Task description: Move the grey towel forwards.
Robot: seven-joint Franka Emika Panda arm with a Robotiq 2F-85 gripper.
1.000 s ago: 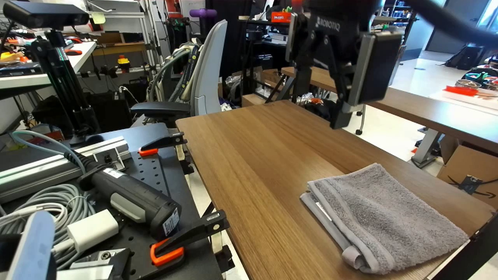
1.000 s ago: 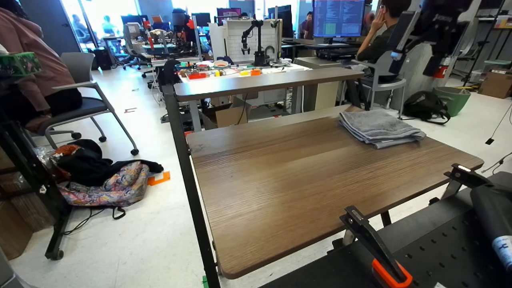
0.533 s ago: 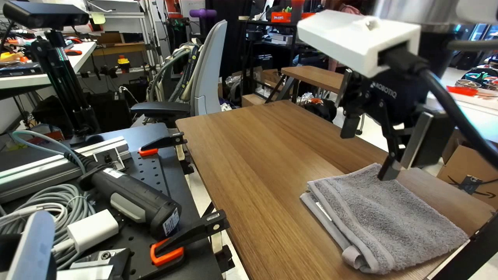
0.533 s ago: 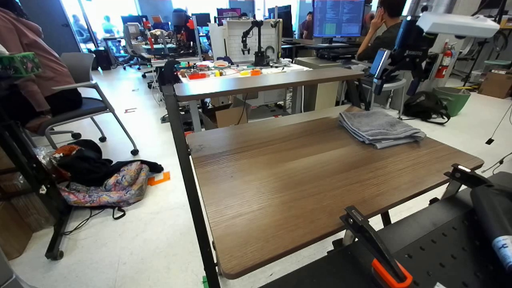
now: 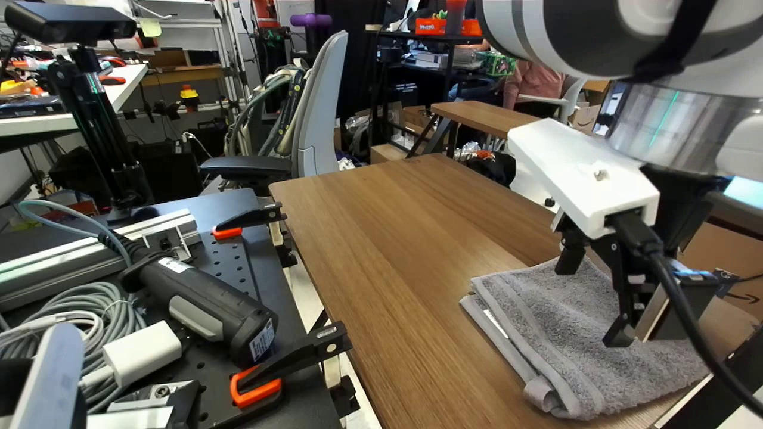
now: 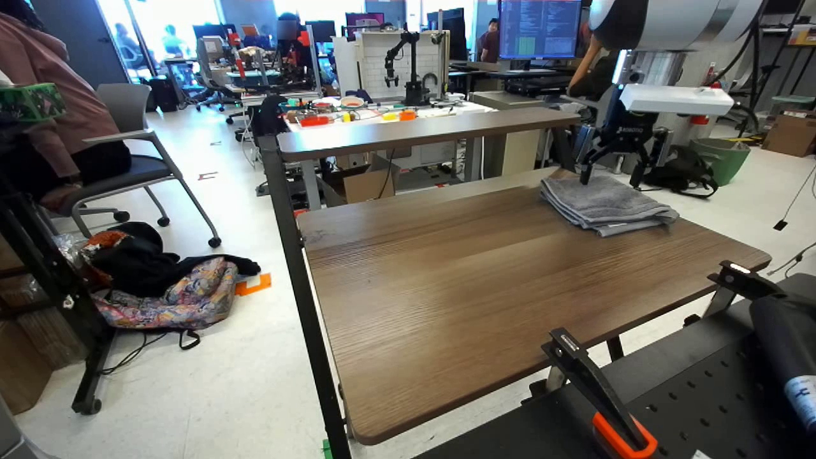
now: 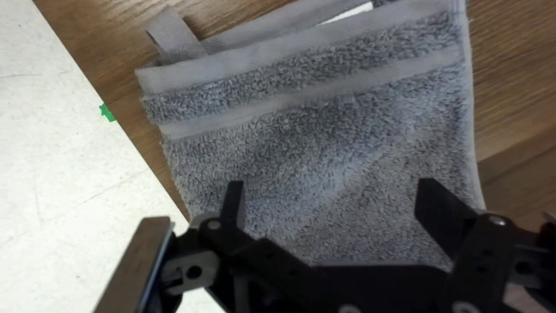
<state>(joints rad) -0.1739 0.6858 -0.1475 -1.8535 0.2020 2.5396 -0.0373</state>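
The grey towel (image 5: 536, 322) lies folded flat on the brown wooden table (image 5: 405, 238), near its far right end, with its layered edge and a small loop toward that camera. It also shows in an exterior view (image 6: 605, 207) at the table's back right, and it fills the middle of the wrist view (image 7: 312, 130). My gripper (image 5: 594, 304) points down over the towel with its fingers wide apart and nothing between them. The fingertips (image 6: 610, 180) are at or just above the towel's top surface; I cannot tell whether they touch.
A black perforated board (image 5: 229, 268) with clamps (image 5: 298, 357), a handheld tool (image 5: 202, 298) and cables adjoins the table. A raised wooden shelf (image 6: 421, 132) runs along the back, and a black post (image 6: 299, 280) stands at one end. A grey chair (image 5: 322, 113) is beyond.
My gripper has come down from high above the table to just over the towel, moving right in an exterior view. Its fingers stay open. The towel has not moved.
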